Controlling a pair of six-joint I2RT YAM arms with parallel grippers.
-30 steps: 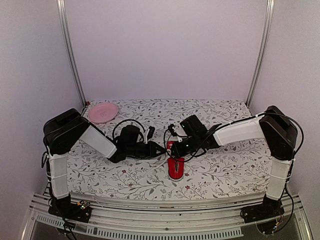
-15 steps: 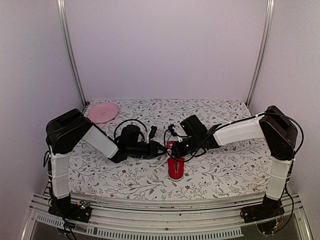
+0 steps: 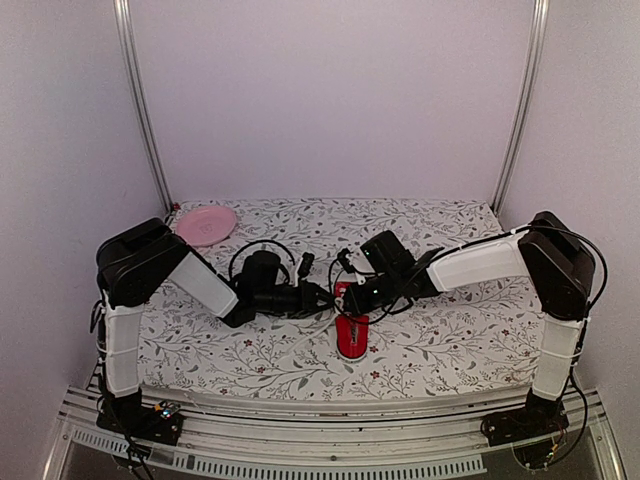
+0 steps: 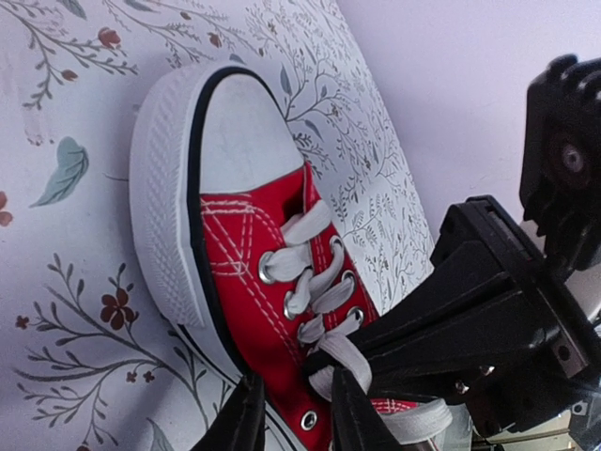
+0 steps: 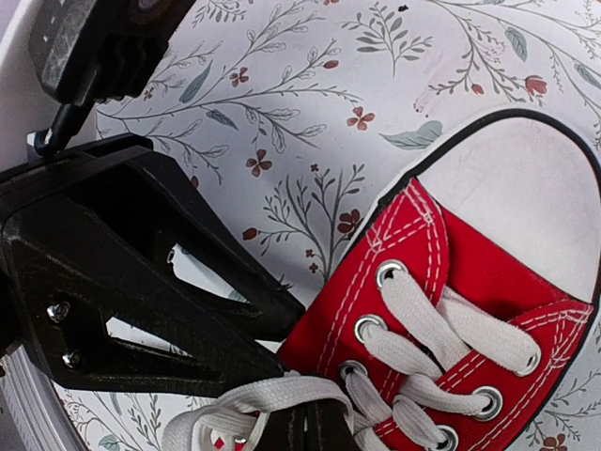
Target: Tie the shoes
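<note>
The red shoe [image 3: 351,337] lies on the floral cloth, its white toe cap toward the near edge. Both grippers meet over its laced end. My left gripper [image 3: 328,297] hovers at the shoe's left side; in its wrist view the left gripper [image 4: 296,418] has its fingers a little apart, with only the red canvas [image 4: 254,244] and an eyelet behind the gap. My right gripper [image 3: 352,296] is shut on a white lace loop [image 5: 272,399], pinched at the right gripper [image 5: 319,427]. That loop [image 4: 352,362] lies against my left gripper's right finger.
A pink plate [image 3: 206,224] sits at the back left corner of the cloth [image 3: 450,340]. A loose white lace end [image 3: 312,328] trails left of the shoe. Metal frame posts [image 3: 140,110] and white walls enclose the table.
The left arm has shifted slightly right, toward the shoe, and its fingers stand a little further apart. The right arm and the shoe have stayed put.
</note>
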